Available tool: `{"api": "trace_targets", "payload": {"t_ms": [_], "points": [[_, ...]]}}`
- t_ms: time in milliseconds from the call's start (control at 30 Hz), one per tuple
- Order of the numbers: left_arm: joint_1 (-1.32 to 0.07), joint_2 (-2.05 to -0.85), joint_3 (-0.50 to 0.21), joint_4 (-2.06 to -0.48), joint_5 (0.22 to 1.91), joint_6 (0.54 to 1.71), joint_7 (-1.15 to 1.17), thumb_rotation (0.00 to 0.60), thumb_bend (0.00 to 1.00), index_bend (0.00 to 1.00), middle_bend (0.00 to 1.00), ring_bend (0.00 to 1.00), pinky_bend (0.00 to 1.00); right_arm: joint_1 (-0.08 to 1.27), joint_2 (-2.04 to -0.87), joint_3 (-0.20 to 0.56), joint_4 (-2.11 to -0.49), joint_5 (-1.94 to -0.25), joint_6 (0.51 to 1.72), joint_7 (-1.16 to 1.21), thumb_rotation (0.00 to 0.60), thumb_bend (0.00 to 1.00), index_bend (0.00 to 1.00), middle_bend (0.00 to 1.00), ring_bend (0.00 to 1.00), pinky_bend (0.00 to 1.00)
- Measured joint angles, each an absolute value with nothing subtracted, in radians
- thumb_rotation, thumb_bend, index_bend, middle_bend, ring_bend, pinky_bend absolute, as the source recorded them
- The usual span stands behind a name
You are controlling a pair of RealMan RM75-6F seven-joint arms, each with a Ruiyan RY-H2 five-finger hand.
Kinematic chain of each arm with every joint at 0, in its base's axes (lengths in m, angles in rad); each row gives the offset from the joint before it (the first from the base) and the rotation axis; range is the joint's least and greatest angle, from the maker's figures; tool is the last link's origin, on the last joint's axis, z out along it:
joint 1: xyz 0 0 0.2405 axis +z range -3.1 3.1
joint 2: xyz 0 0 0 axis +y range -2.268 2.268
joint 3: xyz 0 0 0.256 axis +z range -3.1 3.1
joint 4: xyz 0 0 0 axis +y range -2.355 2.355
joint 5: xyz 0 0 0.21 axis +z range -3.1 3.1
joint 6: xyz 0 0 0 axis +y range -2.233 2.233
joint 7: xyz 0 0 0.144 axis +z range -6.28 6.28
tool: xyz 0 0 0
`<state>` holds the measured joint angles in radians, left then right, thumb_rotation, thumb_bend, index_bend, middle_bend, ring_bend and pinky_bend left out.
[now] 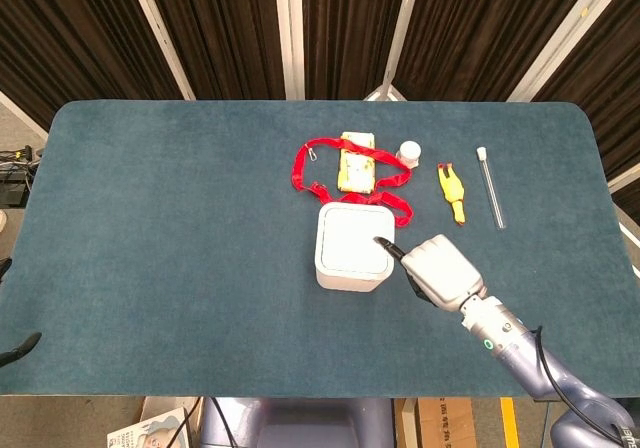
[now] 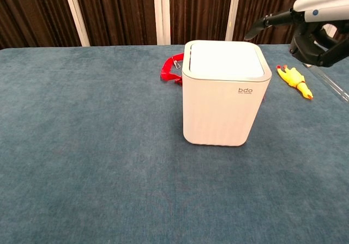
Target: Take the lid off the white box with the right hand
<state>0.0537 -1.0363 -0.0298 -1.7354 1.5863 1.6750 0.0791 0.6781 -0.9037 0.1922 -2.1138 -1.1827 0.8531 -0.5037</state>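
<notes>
The white box (image 1: 352, 259) stands upright in the middle of the table, its pale lid (image 1: 353, 238) seated flat on top. In the chest view the box (image 2: 223, 110) carries a "bdo" mark and the lid (image 2: 226, 59) sits inside the rim. My right hand (image 1: 438, 271) hovers just right of the box, fingers apart and holding nothing; one dark finger (image 1: 388, 247) reaches over the lid's right edge. From the chest, that hand (image 2: 313, 23) is up at the top right, above lid height. Only dark fingertips of my left hand (image 1: 20, 348) show at the left edge, apart and off the table.
Behind the box lie a red lanyard (image 1: 330, 173) with a yellow card (image 1: 356, 166), a small white cap (image 1: 409, 152), a yellow rubber chicken (image 1: 453, 193) and a clear tube (image 1: 491, 188). The blue cloth (image 1: 180, 228) covers the table.
</notes>
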Motion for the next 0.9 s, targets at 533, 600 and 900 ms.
{"api": "trace_targets", "payload": {"t_ms": [533,600,900], "points": [[0.057,-1.036,-0.032,-1.746,1.573,1.673,0.091,0.6,0.05,0.09,0.0,0.0,0.0,0.699,-0.928,0.133,-2.152,-1.177,0.886,-0.578,0.6,0.91,0.14,0.77,0.66,0.69],[0.057,-1.036,-0.032,-1.746,1.574,1.673,0.092,0.6,0.05,0.09,0.0,0.0,0.0,0.7,-0.931,0.127,-2.154,-1.185,0.887,-0.579,0.6,0.91,0.14,0.77,0.66,0.69],[0.059,-1.034,-0.03,-1.751,1.573,1.672,0.097,0.6,0.05,0.09,0.0,0.0,0.0,0.714,-0.945,0.112,-2.152,-1.177,0.885,-0.594,0.6,0.91,0.14,0.77,0.66,0.69]]}}
